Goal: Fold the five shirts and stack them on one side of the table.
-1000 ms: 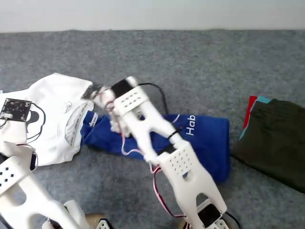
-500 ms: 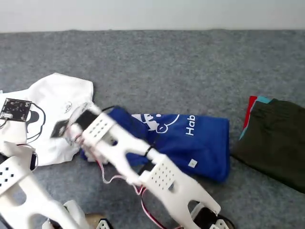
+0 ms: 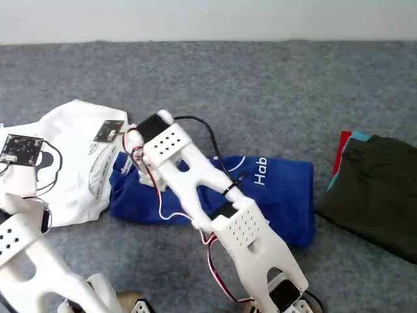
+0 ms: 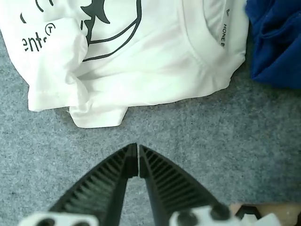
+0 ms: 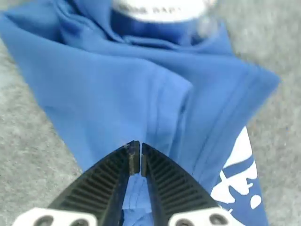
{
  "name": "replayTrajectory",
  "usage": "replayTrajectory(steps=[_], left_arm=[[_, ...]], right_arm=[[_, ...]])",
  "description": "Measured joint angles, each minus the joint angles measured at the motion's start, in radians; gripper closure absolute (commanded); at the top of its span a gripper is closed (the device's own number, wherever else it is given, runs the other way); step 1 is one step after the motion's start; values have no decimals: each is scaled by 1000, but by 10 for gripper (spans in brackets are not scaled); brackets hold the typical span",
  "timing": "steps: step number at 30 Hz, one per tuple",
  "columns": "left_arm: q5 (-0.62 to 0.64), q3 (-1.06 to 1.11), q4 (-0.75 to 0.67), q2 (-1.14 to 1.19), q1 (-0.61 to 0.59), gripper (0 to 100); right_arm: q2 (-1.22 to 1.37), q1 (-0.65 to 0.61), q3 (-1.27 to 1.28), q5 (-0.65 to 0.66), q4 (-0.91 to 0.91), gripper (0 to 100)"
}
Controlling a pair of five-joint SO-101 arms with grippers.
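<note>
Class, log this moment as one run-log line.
left gripper shut, over table near white shirt | right gripper shut, over blue shirt

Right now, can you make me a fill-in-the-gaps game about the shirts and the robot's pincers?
The middle shirt, under the right pincer, is ___.
The leftmost shirt, near the left pincer, is ___.
Both pincers are ___, not open.
Missing words: blue, white, shut.

High camera overlooks table (image 3: 273, 85), wrist cameras close, downward; all share blue shirt (image 3: 280, 189)
</note>
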Motion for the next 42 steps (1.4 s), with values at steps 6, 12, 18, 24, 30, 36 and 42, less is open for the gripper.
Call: replayTrajectory(steps=[6,12,18,24,30,36,42], left_arm=[[0,0,0,0,0,986],[0,0,-14,0,0,986],[3,0,-23,0,0,986],[3,0,-26,0,0,986],[5,0,-26,0,0,986],[5,0,-26,0,0,986],[5,0,-26,0,0,986]], right_arm=[[-2,61,152,-2,0,990],[-75,58,385,-5,0,990],[-120,58,371,-21,0,990],[-138,58,195,-25,0,990],[-109,35,57,-25,-80,990],[-2,-37,18,-25,-187,990],[71,-127,18,-25,-169,990]])
